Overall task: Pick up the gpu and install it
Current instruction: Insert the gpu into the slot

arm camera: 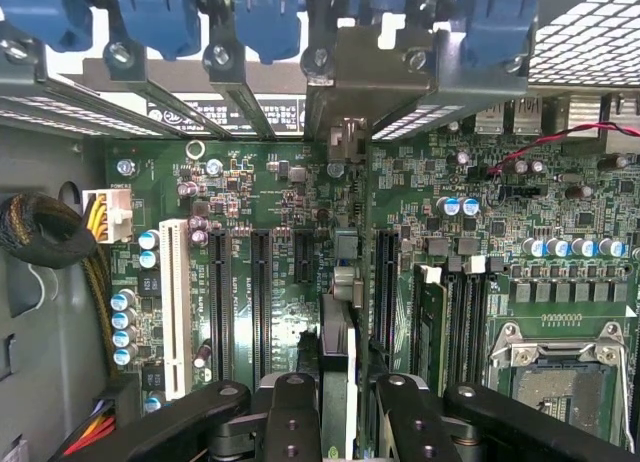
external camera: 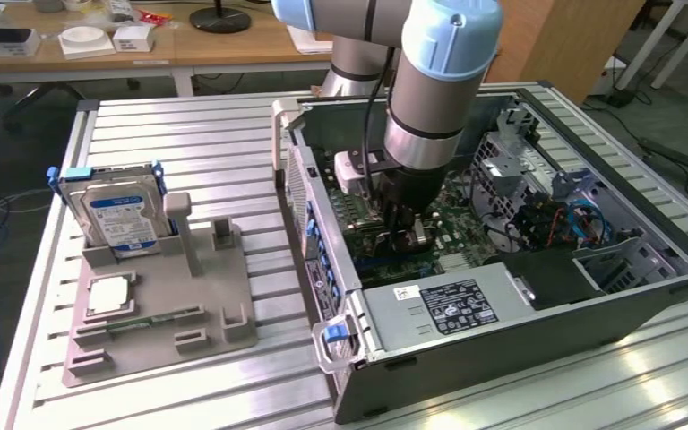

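Black two-fingered gripper (arm camera: 338, 407) is clenching the thin dark gpu card (arm camera: 338, 352) edge-on, standing upright over the green motherboard (arm camera: 260, 197); exterior view is showing the arm reaching down inside the open grey computer case (external camera: 536, 313); silver hard drive (external camera: 121, 219) is sitting in the grey holder tray (external camera: 189, 345) beside it.

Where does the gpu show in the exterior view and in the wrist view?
Exterior view: the gpu hangs edge-on under the gripper, inside the open computer case, just above the motherboard.
Wrist view: the gpu stands edge-on between the gripper fingers, over the expansion slots.
Shared landmark: the green motherboard with its slots.
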